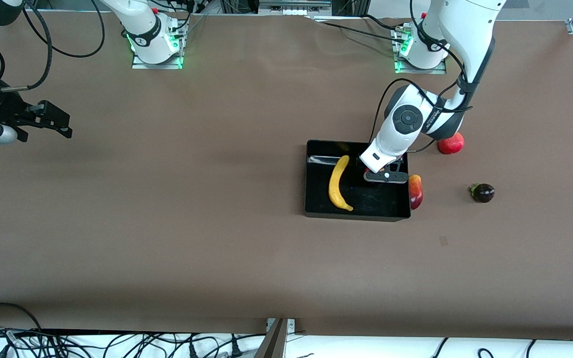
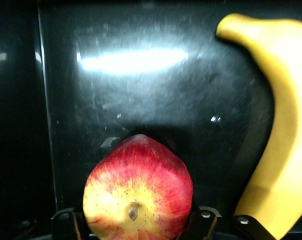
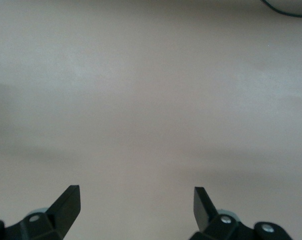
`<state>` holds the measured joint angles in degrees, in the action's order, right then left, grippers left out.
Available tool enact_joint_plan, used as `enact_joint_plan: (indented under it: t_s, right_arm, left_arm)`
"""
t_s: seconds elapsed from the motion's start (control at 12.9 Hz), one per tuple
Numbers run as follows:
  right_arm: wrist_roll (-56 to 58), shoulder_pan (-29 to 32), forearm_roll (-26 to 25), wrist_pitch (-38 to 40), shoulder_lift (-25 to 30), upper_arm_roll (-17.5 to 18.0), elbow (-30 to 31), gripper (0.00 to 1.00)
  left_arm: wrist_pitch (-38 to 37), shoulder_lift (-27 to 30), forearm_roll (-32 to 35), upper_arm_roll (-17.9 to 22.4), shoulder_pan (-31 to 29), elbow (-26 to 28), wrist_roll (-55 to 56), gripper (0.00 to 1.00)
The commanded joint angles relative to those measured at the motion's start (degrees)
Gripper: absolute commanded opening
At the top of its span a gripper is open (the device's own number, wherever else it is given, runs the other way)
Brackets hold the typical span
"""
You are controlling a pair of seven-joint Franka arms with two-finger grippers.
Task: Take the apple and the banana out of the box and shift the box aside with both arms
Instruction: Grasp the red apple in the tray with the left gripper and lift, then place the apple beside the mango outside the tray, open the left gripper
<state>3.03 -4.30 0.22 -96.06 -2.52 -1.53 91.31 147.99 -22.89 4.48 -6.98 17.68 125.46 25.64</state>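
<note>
Red and yellow, the apple (image 2: 138,192) sits in the box (image 1: 316,199) beside the banana (image 1: 338,183), between the left gripper's (image 1: 386,175) fingers; a firm clamp I cannot confirm. Lift straight, clear of the wall. The right gripper (image 3: 135,205) waits apart over the table (image 1: 167,223).

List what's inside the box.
Banana and apple, the apple between the left gripper fingers. In the front view that gripper covers the apple and part of the box floor.
</note>
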Motion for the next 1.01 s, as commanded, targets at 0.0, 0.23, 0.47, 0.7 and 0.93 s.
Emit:
enact_joint_plan:
  t_s: [0.0, 0.23, 0.47, 0.7, 0.93]
  right_arm:
    - [0.66, 0.25, 0.13, 0.18, 0.06, 0.13, -0.52, 1.00]
    - [0.66, 0.25, 0.13, 0.18, 0.06, 0.13, -0.52, 1.00]
    - [0.66, 0.25, 0.13, 0.18, 0.06, 0.13, -0.52, 1.00]
    - [0.66, 0.25, 0.13, 0.18, 0.06, 0.13, -0.52, 1.00]
    - [0.66, 0.25, 0.13, 0.18, 0.06, 0.13, -0.52, 1.00]
  left_arm:
    - [-8.46, 4.50, 1.23, 0.47, 0.25, -4.32, 0.46, 0.14]
    - [-34.96, 6.19, 1.32, 1.26, -1.06, -19.15, -2.86, 0.16]
    - [-42.52, 7.68, 1.32, 0.74, -10.96, -19.93, -18.21, 0.15]
    - [-32.57, 11.10, 2.02, 0.56, -14.16, -6.96, -21.25, 0.16]
    - [-13.48, 11.90, 3.69, 0.56, -16.62, 6.86, -21.60, 0.17]
